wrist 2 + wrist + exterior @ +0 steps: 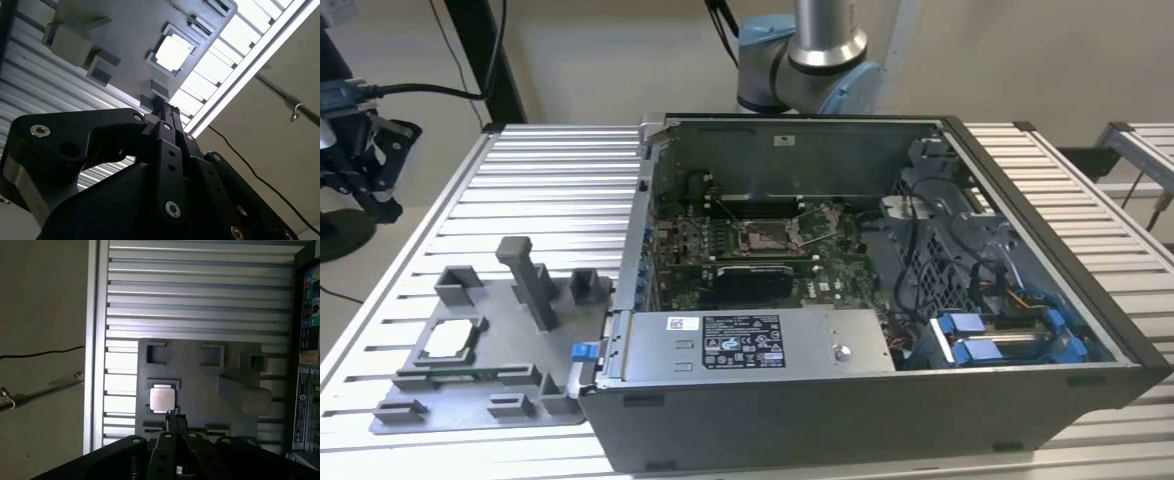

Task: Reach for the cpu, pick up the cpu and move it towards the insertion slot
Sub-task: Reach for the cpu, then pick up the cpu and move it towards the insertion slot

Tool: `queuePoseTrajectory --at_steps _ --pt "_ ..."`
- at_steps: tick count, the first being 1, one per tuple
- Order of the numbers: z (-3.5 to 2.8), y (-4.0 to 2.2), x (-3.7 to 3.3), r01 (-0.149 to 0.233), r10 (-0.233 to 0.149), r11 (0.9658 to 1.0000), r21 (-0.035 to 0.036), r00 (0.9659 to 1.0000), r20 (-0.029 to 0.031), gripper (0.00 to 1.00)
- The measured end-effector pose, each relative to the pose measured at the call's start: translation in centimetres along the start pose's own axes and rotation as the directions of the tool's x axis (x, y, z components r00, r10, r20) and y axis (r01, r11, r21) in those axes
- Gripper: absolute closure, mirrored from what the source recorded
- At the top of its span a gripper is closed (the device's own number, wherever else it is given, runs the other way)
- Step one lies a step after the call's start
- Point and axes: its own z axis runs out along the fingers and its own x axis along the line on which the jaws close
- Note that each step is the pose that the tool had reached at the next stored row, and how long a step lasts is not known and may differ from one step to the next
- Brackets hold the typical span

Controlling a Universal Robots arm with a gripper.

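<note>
Exterior view placed the cpu on the exterior view's left, lying flat and face up in a square recess of the grey fixture plate. That plate sat on the slatted table, just beside the open computer case. Being square, the chip had no long axis I could pick out; its edges ran in line with the plate's edges. The insertion slot lay inside the case on the green board, well apart from the chip, with my arm rising at the far side of the case. In both wrist views my gripper hung over the plate with its fingers drawn together, holding nothing. The tips showed near one edge of the pale chip, and I could not tell whether they touched anything.
</note>
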Motion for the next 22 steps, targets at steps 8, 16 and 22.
queuePoseTrajectory --at_steps 8,16,22 --pt "0.0 0.0 0.04 0.0 0.0 1.0 0.0 1.0 0.0 0.0" --pt "0.11 0.0 0.04 0.0 0.0 1.0 0.0002 1.0 0.0001 0.0" --pt "0.65 -0.01 0.04 0.0 0.0 1.0 0.0006 1.0 -0.0001 0.0"
